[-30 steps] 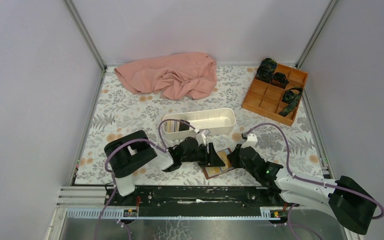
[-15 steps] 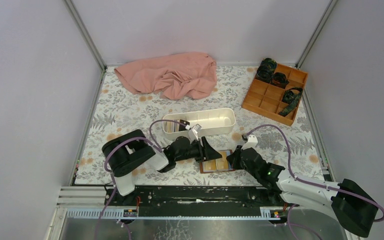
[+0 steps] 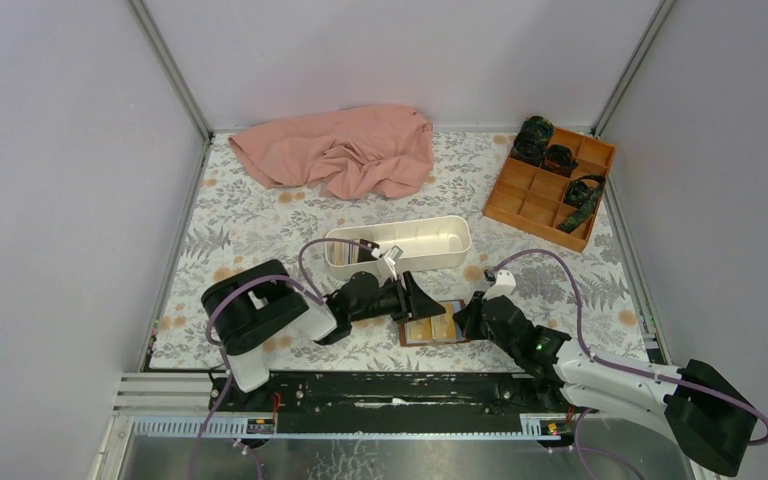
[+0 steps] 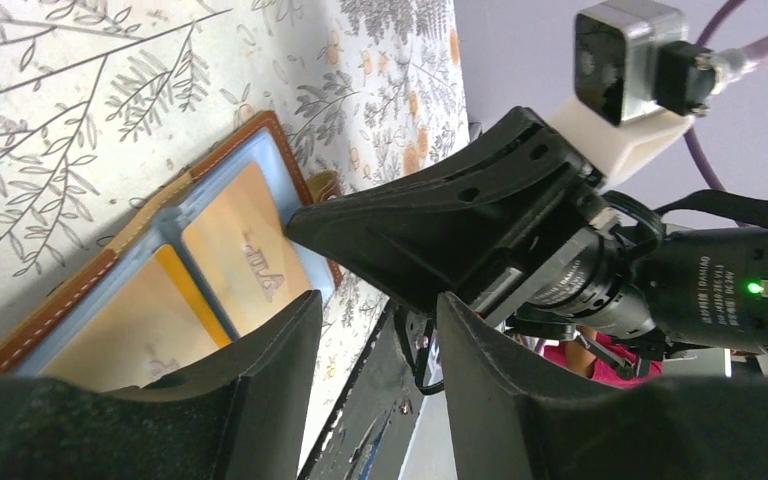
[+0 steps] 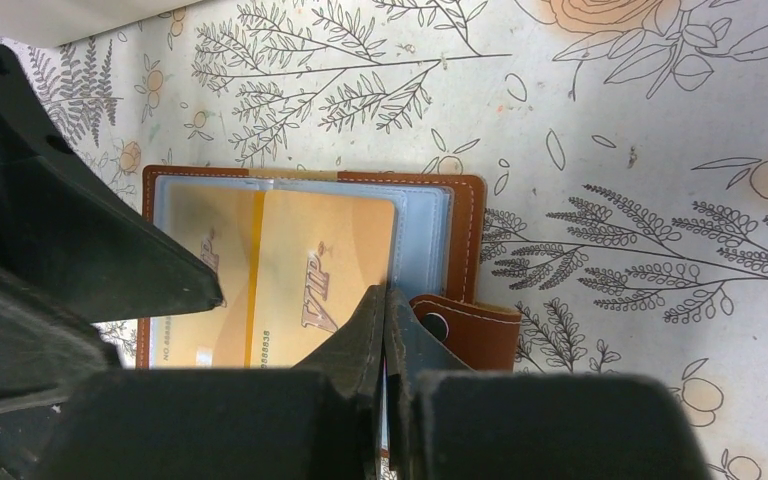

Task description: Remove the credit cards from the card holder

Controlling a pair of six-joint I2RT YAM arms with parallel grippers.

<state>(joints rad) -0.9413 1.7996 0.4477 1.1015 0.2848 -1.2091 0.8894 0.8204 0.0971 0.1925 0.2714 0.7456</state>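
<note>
Stitched leather card holder [image 5: 468, 240], glossy credit cards [image 5: 320, 270]

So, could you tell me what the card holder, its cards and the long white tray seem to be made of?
The card holder looks like matte brown leather or an imitation, with pale stitching along its edge and clear bluish plastic sleeves. The credit cards appear to be glossy orange-yellow plastic printed VIP. The white tray is smooth, probably moulded plastic.

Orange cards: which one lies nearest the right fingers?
The card beside the snap tab, VIP print showing whole; the other card is partly hidden by the left fingers.
</note>
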